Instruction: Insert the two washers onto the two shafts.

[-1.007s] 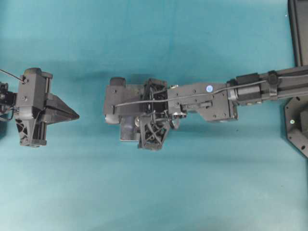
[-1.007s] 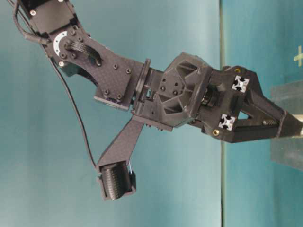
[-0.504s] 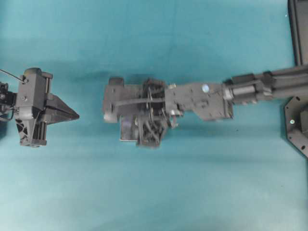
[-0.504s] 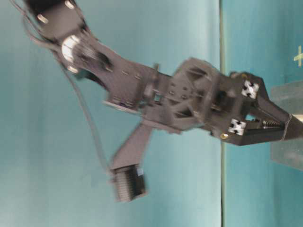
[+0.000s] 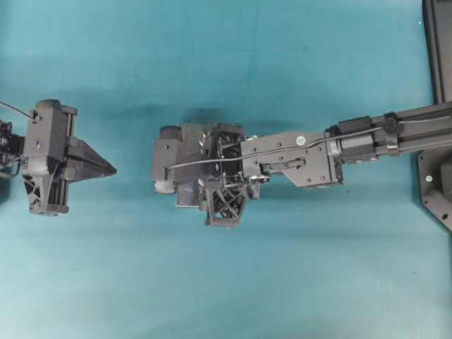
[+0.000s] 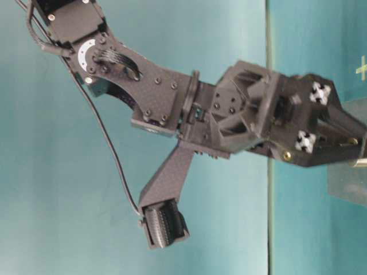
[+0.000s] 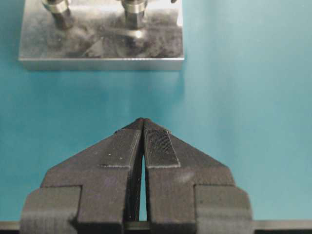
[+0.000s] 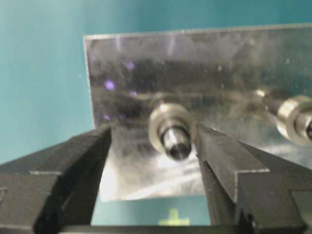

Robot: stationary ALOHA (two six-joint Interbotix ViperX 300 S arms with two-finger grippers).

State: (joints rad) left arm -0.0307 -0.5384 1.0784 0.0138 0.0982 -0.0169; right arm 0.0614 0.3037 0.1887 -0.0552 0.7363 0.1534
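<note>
In the right wrist view the washer (image 8: 170,126) ringing the shaft (image 8: 176,143) sits centre frame, between the right pincer's (image 8: 153,141) wide-open, empty fingers.

Bench (image 5: 296,282): teal surface, spans the whole overhead frame. One metal block (image 7: 100,41) lies flat on it, upper left of the left wrist frame, carrying two upright shafts (image 7: 134,12). In the right wrist frame the block takes the centre and right.
</note>
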